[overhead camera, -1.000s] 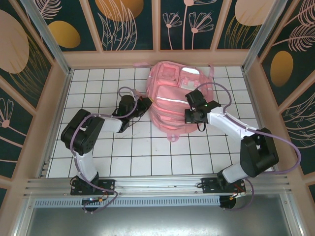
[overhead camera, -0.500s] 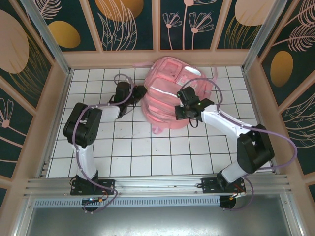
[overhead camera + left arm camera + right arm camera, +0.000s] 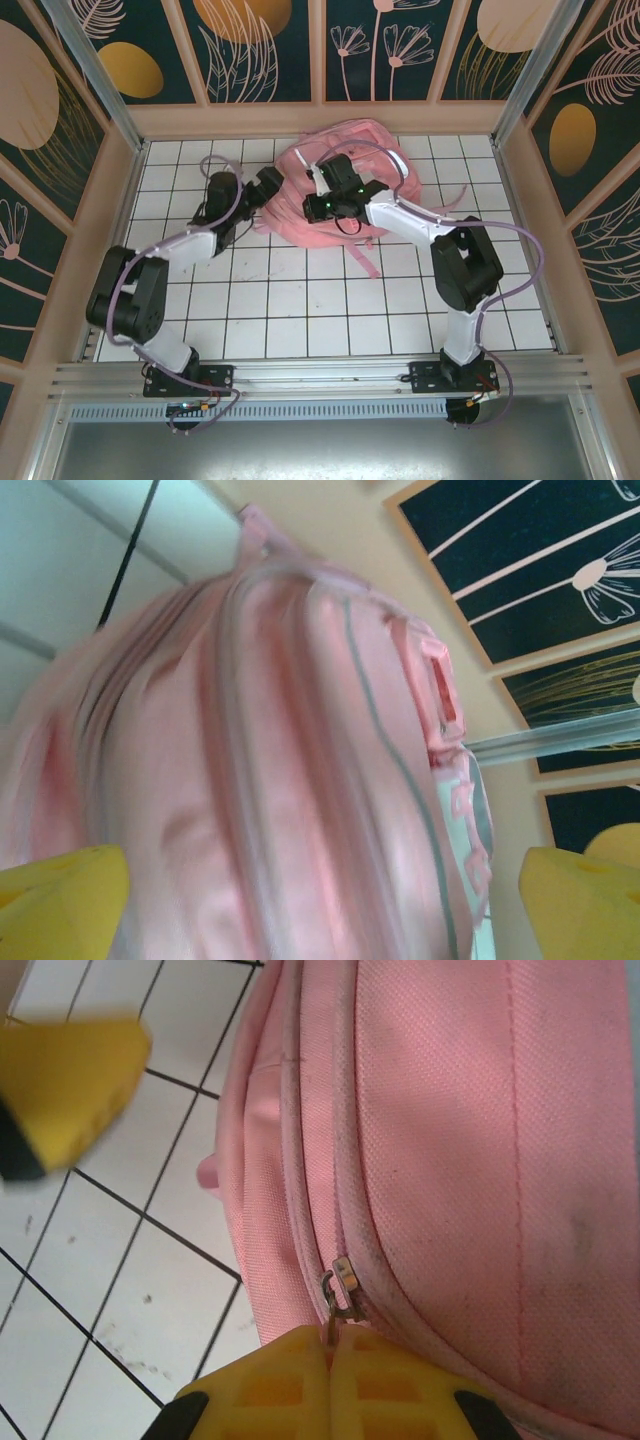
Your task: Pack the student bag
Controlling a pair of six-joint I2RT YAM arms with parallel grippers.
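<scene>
Since a second ago the student bag (image 3: 292, 205) has shifted a little to the left on the white-tiled desk (image 3: 300, 310) and bunched up, both arms have reached further out, and the left claw (image 3: 268, 182) has sprung apart. We now see the bag crumpled on the far middle tiles. At its left flank the left claw (image 3: 320, 900) has its yellow pads (image 3: 60, 895) spread wide, gripping nothing. The right claw (image 3: 330, 1360) is pinched together on the bag's metal zipper pull (image 3: 337, 1300).
</scene>
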